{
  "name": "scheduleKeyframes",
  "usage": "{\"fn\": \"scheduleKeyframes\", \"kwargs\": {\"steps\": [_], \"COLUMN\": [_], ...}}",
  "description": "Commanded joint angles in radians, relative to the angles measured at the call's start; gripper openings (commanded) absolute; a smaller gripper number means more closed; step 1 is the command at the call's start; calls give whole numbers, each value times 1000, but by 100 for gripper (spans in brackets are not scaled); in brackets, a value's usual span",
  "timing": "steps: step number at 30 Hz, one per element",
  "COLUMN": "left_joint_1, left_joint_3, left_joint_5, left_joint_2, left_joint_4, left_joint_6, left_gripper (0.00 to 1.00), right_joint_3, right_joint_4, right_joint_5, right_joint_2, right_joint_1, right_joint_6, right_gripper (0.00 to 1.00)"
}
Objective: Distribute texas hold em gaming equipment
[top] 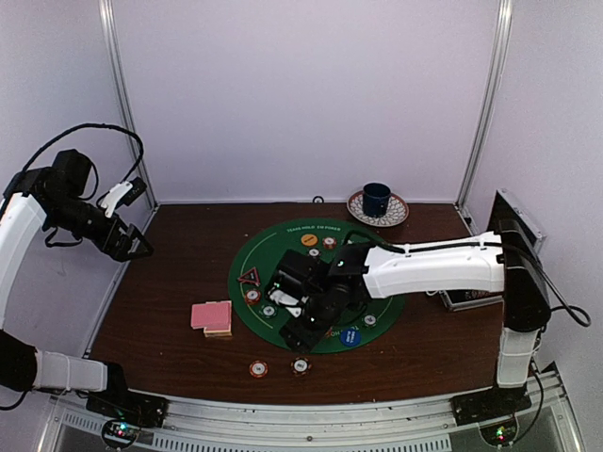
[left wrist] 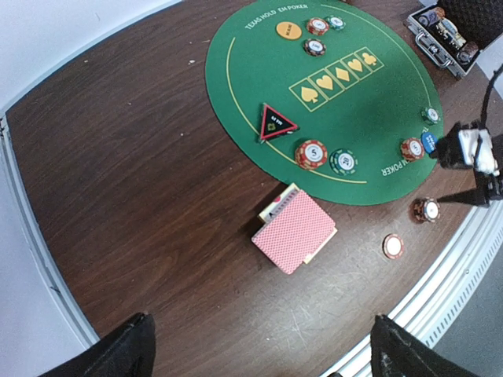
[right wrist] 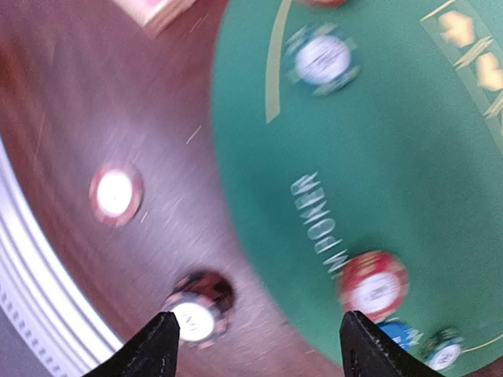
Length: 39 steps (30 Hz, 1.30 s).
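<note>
1. layout. the reference landmark is the round green felt mat [top: 273,252] at the middle of the brown wooden table [top: 160,282].
- on the mat, left edge: black red-edged triangle marker [left wrist: 276,124]. just nearer than it lie an orange-red striped chip [left wrist: 311,154] and a green striped chip [left wrist: 343,161].
- on the mat, far edge: orange button disc [left wrist: 288,30], with more chips beside it.
- on the mat, near edge: blue button disc [top: 350,335].
- off the mat, just beside its near-left edge: stack of pink-backed playing cards [top: 211,316].
- off the mat, on bare wood just past its near edge: dark striped chip [right wrist: 196,312] and red-rimmed white-centred chip [right wrist: 115,192].

2. grippers.
- the right gripper [right wrist: 259,334] hangs over the near edge of the mat. its fingers are spread with nothing between them, and the dark striped chip lies just beside one fingertip. the right wrist view is blurred.
- the left gripper [left wrist: 262,323] is raised, well apart from the mat on its left. its fingers are spread wide and empty.

3. handling (judgement).
- chips: probably light, rigid and smooth-rimmed. they lie flat and offer little height, so take hold across the diameter at the striped rim, fingertips down at the surface. a chip on bare wood is likely to skid, while the felt should hold it better.
- card stack: light and thin, and the cards probably slide over one another. the stack is not squared, as a pale card edge shows past the top card. grip the whole stack low across its two long edges, never by a corner.
</note>
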Motion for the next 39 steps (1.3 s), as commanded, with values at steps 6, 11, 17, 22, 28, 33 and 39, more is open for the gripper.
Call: {"fn": "scheduleKeyframes", "kwargs": {"steps": [6, 11, 17, 22, 28, 33, 39], "left_joint_1": [7, 6, 6, 7, 7, 7, 6], "left_joint_3": [18, 27, 30, 27, 26, 27, 27], "left_joint_5": [-2, -1, 0, -1, 0, 2, 1], "left_joint_2": [-16, -11, -11, -14, -13, -12, -14], "left_joint_4": [-4, -6, -9, -9, -10, -10, -9], "left_joint_6": [9, 6, 6, 7, 10, 9, 9], "left_gripper": [98, 98, 98, 98, 98, 98, 98], "right_joint_3": [-93, -84, -69, -50, -39, -23, -16], "right_joint_4": [10, 10, 17, 14, 6, -12, -20], "right_joint_5": [-115, -120, -121, -117, -112, -100, -101], "right_joint_2": [4, 44, 90, 106, 107, 106, 116], "right_joint_1": [85, 88, 91, 92, 96, 106, 107], "right_joint_6": [-1, -17, -26, -31, -33, -39, -41], "right_gripper": [80, 79, 77, 69, 62, 58, 50]}}
